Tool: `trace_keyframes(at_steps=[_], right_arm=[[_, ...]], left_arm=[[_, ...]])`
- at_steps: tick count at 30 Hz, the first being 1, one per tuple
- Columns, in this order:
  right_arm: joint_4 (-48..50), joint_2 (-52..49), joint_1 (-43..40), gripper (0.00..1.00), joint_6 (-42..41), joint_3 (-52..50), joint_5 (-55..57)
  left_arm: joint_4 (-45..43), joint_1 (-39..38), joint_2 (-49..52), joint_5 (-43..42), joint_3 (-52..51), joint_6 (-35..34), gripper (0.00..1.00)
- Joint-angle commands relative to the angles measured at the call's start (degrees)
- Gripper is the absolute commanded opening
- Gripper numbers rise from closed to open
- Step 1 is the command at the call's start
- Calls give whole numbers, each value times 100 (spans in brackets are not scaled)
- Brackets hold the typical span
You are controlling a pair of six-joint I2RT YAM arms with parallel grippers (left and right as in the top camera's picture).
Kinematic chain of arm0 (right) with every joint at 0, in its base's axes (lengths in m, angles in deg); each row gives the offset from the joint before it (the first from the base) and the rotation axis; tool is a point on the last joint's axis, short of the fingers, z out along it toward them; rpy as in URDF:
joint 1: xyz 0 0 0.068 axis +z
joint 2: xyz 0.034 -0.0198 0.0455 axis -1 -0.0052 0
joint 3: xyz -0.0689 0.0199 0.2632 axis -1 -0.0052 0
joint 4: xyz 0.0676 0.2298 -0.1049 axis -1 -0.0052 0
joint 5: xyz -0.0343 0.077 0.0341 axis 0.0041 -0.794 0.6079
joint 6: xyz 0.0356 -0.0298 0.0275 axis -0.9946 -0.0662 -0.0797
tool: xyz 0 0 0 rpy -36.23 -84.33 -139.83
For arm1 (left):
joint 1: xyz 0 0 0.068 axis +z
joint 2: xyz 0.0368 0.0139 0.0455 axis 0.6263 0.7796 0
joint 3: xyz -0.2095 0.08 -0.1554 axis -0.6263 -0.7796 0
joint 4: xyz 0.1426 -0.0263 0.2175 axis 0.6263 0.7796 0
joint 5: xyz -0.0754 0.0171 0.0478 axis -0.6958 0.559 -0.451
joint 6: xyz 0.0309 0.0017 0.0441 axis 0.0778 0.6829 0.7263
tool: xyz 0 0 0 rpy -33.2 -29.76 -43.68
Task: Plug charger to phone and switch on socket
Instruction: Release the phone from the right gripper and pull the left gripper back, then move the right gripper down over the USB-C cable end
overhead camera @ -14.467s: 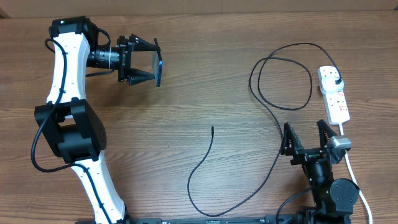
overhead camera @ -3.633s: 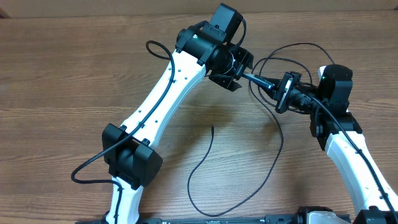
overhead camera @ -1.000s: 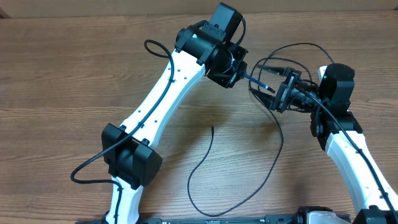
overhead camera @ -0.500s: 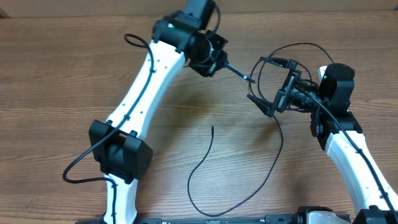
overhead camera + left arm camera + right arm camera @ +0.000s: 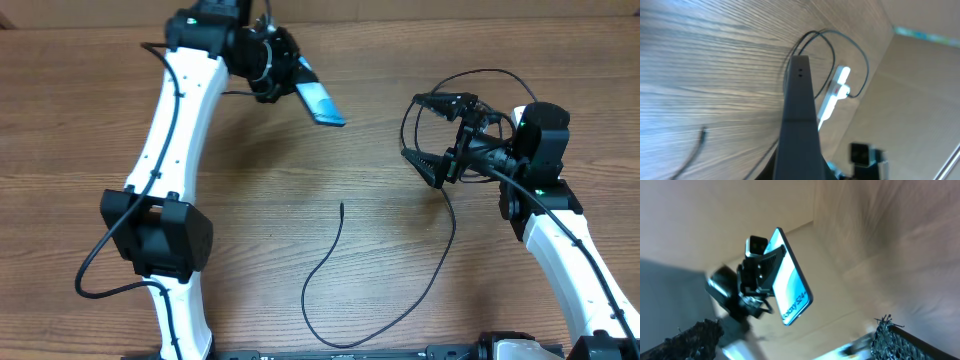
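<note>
- Phone (image 5: 322,102), tilted above counter (image 5: 60,250), clamped in left gripper (image 5: 292,78).
- Right gripper (image 5: 410,126): jaws wide apart, empty, near charger (image 5: 340,222) loop.
- Charger tip lies free on counter; socket (image 5: 835,90) beside loop.

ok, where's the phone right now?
Overhead view: the phone is clamped in the left gripper, about mid-width near the far edge of the table, apart from the open right gripper.

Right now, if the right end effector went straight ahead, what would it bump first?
Probably the phone, held up by the left end effector; it sits straight ahead in the wrist view, though depth is unclear.
</note>
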Motion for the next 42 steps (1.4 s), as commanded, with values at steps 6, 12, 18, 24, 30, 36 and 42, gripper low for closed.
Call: trace_keyframes(at_steps=[6,12,18,24,30,36,42], right_arm=[[-815,37,98,100,3449,136,11],[-597,37,459,100,3685,166,96],[-863,37,984,99,4002,474,533],[-2203,24,1537,99,4686,970,1860],[-3484,-83,2140,99,5193,1674,3292],[-4404,-699,2538,99,5412,2378,3928],[-5307,-1611,2813,100,5501,3051,4374]], left_arm=[[348,415,-138,-691,85,2114,4],[374,691,-138,-1370,85,2726,4],[479,940,-138,-1421,85,2817,4],[612,1032,-138,-1419,85,3064,4],[579,1043,-138,-1421,85,3062,4],[553,1043,-138,-1421,85,3062,4],[562,1043,-138,-1421,85,3062,4]])
